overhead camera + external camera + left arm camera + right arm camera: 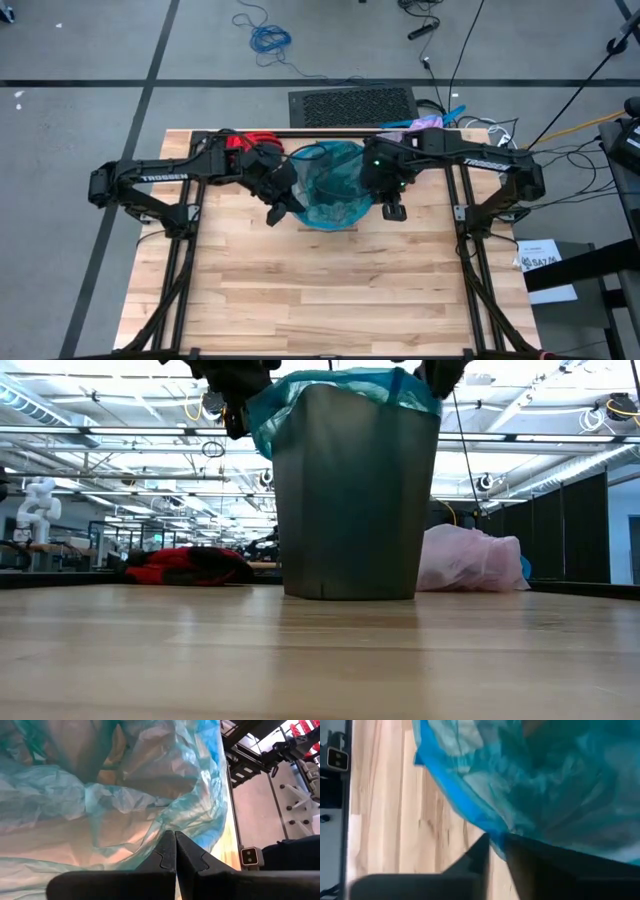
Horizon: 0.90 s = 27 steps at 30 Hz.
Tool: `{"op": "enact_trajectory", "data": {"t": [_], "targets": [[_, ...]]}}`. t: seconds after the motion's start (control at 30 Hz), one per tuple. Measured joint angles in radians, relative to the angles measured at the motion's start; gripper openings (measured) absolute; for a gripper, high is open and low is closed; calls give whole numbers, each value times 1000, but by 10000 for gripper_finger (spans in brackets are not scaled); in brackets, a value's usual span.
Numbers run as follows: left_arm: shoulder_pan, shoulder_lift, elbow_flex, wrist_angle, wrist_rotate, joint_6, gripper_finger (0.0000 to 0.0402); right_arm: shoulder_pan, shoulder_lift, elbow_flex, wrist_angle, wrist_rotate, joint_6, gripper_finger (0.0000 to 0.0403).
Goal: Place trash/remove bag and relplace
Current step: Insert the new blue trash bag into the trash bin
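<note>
A dark grey bin (350,500) stands upright on the table's far middle, lined with a teal-green plastic bag (330,180) whose rim is turned over the bin's top (345,388). My left gripper (281,210) is at the bin's left near side and my right gripper (393,209) at its right near side, the left shut on the teal bag, the right still closing on it. The pale lilac-pink bag (470,560) lies bunched on the table behind the bin to the right (425,123). No trash lumps are in view. My left gripper (175,836) pinches the teal bag's rim film (172,822) between its two fingertips, at the bin's left near side. The film spreads away from the tips in slack folds. My right gripper (497,844) is closing on the teal bag's folded blue edge (487,826) at the bin's right near side. The edge runs across the fingers, above the table.
A red glove (185,565) lies at the table's far left, behind my left arm (245,140). The near half of the wooden table (320,290) is bare board. Cables and a black floor grille (352,104) lie beyond the far edge.
</note>
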Motion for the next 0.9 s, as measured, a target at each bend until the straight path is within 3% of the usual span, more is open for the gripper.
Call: {"op": "enact_trajectory", "data": {"t": [0.1,0.33,0.53,0.9], "targets": [[0,0,0,0,-1,-2,0,1,-10,0,-60,2,33,9],[0,0,0,0,-27,-3,0,3,-21,0,-115,9,136,15],[0,0,0,0,-47,-10,0,3,-22,-10,-53,70,183,1],[0,0,0,0,-68,-29,0,89,-47,-190,104,97,323,0]]}}
